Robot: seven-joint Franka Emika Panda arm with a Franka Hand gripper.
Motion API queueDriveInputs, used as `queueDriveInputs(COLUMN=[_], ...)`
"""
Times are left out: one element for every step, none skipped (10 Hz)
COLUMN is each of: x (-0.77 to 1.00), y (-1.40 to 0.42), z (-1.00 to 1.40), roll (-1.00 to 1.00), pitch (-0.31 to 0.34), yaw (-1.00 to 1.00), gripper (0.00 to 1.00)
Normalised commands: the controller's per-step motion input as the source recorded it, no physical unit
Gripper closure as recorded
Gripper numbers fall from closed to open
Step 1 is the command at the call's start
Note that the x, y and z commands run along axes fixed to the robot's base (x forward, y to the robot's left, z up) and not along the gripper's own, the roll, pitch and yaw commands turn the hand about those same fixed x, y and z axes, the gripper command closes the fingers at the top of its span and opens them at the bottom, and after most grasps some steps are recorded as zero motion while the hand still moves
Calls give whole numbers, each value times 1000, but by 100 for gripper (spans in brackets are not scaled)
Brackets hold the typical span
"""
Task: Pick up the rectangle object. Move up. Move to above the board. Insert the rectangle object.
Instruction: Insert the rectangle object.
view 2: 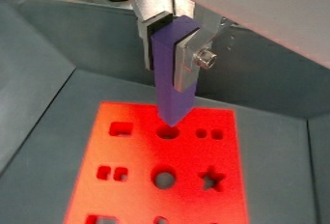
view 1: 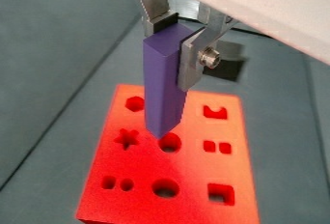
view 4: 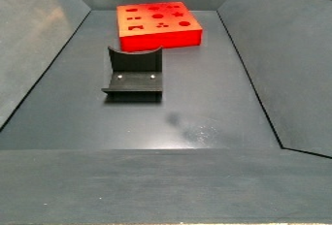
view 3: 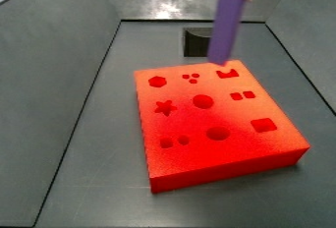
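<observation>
while the gripper (view 1: 177, 33) clamps the rectangle object (view 1: 165, 83) by its upper end, the bar hangs upright, long axis vertical, above the board (view 1: 129, 184), its lower tip over the holes, not yet inserted.

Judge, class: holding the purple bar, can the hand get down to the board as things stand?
Probably yes. The hand holds the rectangle object upright above the board, with nothing between bar and board in both wrist views. Alignment with the right hole can't be told.

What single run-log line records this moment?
gripper: shut on rectangle object | position: above board | inserted: not yet
</observation>
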Motion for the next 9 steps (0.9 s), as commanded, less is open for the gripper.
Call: queueDriveInputs(x=[66,329,537,449,306,249,329,369,500], y=[-154,-200,-200,-186,-163,-149,-126,-74,0], z=[-229,-257,-237,-283,-309,-320,-363,-426,-377], roll=[13,29,9,29,41,47,67,100,91], pitch=[-44,-43,-46,-51,-51,-44,-46,-46,-34], yaw=[-957,-737,-557,-643,-771,-814,-754,-740,-660], gripper=[100,100,100,100,100,100,100,100,100])
